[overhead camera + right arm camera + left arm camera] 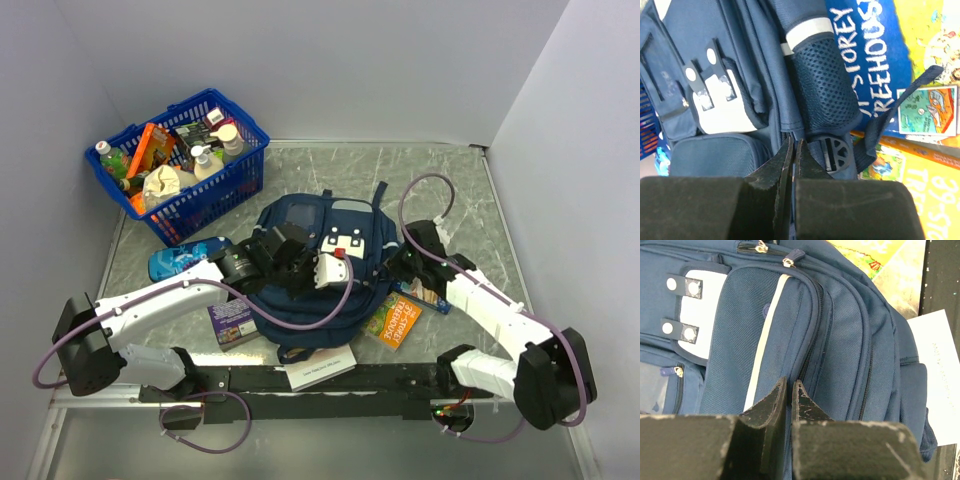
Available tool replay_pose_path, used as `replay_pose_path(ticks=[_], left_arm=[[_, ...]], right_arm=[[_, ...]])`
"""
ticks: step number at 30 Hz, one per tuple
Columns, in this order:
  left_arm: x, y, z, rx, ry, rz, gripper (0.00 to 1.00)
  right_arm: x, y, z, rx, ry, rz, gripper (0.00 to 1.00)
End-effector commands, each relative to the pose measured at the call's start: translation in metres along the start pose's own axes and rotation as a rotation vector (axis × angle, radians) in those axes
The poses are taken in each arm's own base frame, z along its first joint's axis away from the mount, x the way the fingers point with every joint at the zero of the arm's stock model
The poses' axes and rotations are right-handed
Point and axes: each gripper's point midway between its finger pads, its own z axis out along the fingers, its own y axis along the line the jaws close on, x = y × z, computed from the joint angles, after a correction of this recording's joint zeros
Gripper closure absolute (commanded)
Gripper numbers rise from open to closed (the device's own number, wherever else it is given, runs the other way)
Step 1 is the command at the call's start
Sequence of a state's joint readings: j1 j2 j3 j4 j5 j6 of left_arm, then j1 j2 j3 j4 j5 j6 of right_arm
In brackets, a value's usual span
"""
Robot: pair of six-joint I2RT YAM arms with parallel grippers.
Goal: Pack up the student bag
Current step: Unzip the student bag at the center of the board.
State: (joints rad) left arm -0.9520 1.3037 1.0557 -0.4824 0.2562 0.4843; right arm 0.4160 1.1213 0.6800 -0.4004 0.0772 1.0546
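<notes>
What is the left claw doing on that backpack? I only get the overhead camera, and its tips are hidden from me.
Observer: The left gripper is shut, with its tips at a zip seam of the student bag.
Operator: And the right one?
Observer: The right gripper is shut too, its tips by a black buckle on the bag's side.
Operator: What is beside the bag there?
Observer: A blue book; the part of its cover in view reads "Storey Treehouse".
</notes>
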Motion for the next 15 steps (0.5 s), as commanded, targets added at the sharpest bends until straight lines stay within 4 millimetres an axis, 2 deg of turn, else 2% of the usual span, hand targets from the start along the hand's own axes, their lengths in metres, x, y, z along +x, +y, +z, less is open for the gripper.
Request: replay_pose_path(ticks=[1,6,10,12,15], left_arm=[[-0.026,0.032,-0.011,-0.147,-0.096,0.022,0.99],[-0.025,0.036,-0.009,-0.160,-0.093,0.015,0.99],[-0.027,0.042,-0.008,-0.193,-0.104,-0.005,0.99],[-0.034,0.046,-0.008,-0.211,-0.122,-0.026,0.99],[-0.043,0.064,-0.013,-0.288,-0.149,-0.098,0.99]], right_arm=[[0.030,-0.030,-0.007,0.063,0.116,-0.003,1.00],[0.045,-0.026,-0.015,0.023,0.179,0.006,1.00],[0.065,-0.023,-0.019,-0.004,0.232,0.003,1.00],[0.066,-0.019,-0.022,-0.008,0.237,-0.009,1.00],[0.067,-0.014,-0.029,-0.016,0.239,-0.020,1.00]])
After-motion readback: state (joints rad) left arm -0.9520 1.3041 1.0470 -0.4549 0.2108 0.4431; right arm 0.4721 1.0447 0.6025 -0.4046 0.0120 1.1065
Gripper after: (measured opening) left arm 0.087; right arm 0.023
